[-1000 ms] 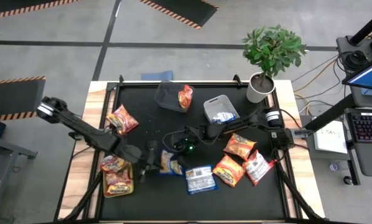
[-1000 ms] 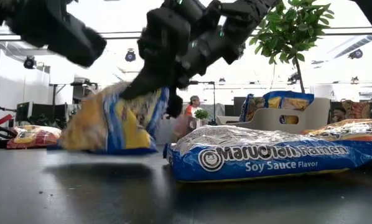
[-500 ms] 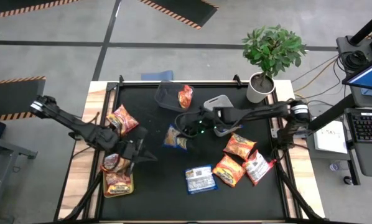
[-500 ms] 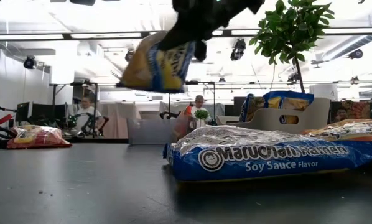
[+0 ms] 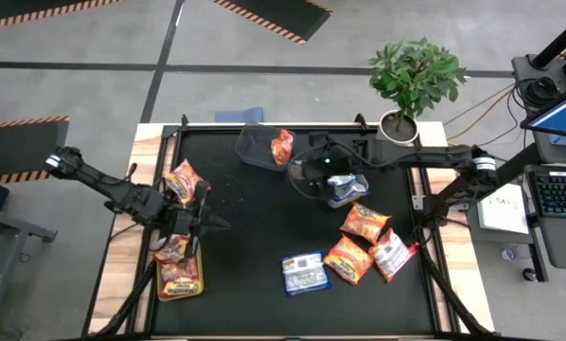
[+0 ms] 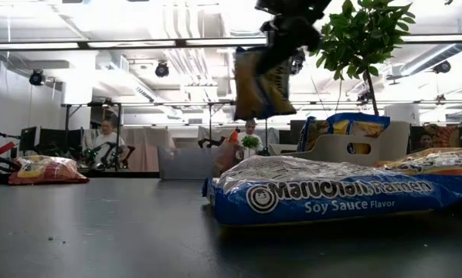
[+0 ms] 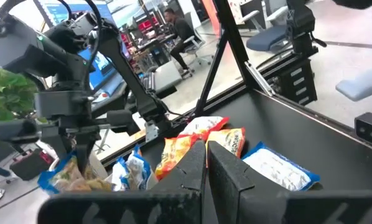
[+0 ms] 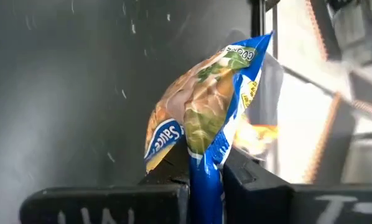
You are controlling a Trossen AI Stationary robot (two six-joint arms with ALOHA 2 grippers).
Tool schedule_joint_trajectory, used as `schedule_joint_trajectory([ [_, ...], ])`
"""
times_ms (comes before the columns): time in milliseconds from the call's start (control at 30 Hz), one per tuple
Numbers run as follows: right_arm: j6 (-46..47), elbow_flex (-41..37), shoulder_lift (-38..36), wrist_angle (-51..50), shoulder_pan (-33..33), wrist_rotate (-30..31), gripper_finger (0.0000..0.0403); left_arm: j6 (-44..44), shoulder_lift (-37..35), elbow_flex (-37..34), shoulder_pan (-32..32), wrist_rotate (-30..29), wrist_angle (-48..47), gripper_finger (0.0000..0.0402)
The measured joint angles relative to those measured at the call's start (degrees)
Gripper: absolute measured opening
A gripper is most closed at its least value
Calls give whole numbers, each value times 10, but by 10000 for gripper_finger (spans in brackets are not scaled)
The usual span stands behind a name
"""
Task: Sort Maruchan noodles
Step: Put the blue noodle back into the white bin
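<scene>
Black desk (image 5: 255,237): I see its dark mat framed by pale wood edges, both arms reaching in from the sides.
Right hand (image 8: 206,171): I have it pinching the blue-and-yellow packet (image 8: 201,112) by one end, fingers pressed onto the crinkly plastic; in the high view this hand (image 5: 323,173) sits over the far middle of the desk.
Held packet: off the desk, hanging in the air in the low view (image 6: 262,81), just beside the grey bin (image 5: 343,180) that already holds a blue packet.
Left hand (image 7: 206,163): fingers pressed together with nothing between them; in the high view it (image 5: 196,223) hovers at the left side of the desk, near the yellow-green bin.
Yellow-green bin (image 5: 179,279): at the near left corner, orange packets lying in it.
Second grey bin (image 5: 256,144): at the far edge, one red-orange packet (image 5: 282,147) in it.
Soy sauce packet (image 6: 331,197): blue and white, flat on the desk near the front middle, also seen from above (image 5: 306,272).
Loose packets on the right: two orange ones (image 5: 363,223) (image 5: 349,259) and a red-and-white one (image 5: 392,254), close together and partly overlapping.
Loose packet on the left: an orange one (image 5: 182,180) near the left edge.
Potted plant (image 5: 411,80): at the far right corner.
Room behind: I can make out seated people in the low view, too small to describe.
</scene>
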Motion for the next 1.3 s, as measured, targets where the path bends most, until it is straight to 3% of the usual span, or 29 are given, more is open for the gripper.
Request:
schedule_joint_trajectory([
  [167, -106, -1, -16, -68, -18, -2, 22, -3, -13, 0, 0, -1, -29, 0],
  [533, -160, -33, -17, -110, -98, -10, 19, 5, -17, 0, 0, -1, -42, 0],
  [700, -186, -49, -17, -109, -131, -52, 19, 4, -17, 0, 0, -1, -46, 0],
  [1000, -242, -100, -20, -32, -160, -106, 19, 5, -16, 0, 0, -1, -46, 0],
  [1300, -299, -203, -45, 78, -195, -128, 19, -3, -16, 0, 0, 0, -46, 0],
])
